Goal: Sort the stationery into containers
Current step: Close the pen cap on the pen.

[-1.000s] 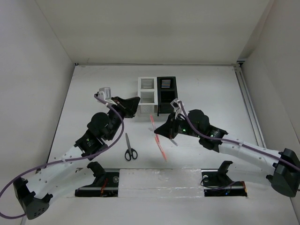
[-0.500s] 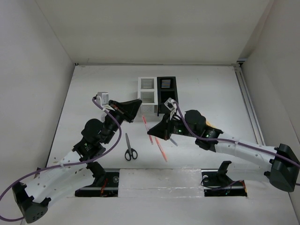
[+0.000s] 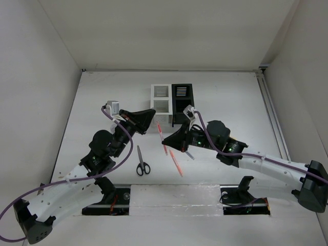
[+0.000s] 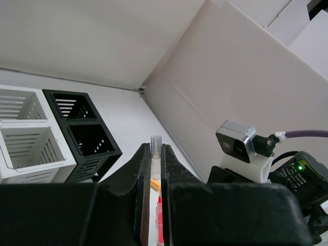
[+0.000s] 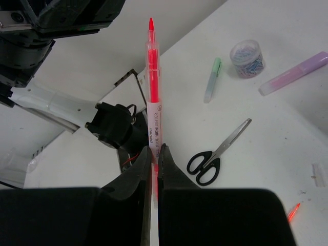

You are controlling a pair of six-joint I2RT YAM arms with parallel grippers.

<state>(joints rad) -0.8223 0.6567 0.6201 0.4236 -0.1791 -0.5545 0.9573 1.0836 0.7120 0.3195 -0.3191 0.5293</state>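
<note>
The red highlighter [image 5: 153, 92] sits in your right tool [image 5: 154, 154], clamped near its lower end between jaws that are closed tight on the barrel. Its pointed red tip sticks out well beyond the fingers. From above, it hangs tilted over the worktop [image 3: 102, 102], on the near side of the white organizer [image 3: 160, 100] and the black organizer [image 3: 182, 99], which stand touching side by side.

Your left tool [image 4: 152, 154] is clenched, with only a thin slit between its fingers, and you can see something slim and clear gripped in it. It hovers just left of the held highlighter, pointing towards the organizers.

On the worktop, a slim red pen [image 3: 177, 163] lies just nearer you than the right tool, and the black-handled scissors [image 3: 142, 165] lie closed a little to its left. The right wrist view also shows a green pen [image 5: 211, 79], a small clear tub of paper clips [image 5: 246, 51], a lilac highlighter [image 5: 294, 74] and a tiny white eraser [image 5: 318, 174], all lying apart from one another.

The worktop is white and plain white walls [image 3: 154, 31] enclose it on three sides.
</note>
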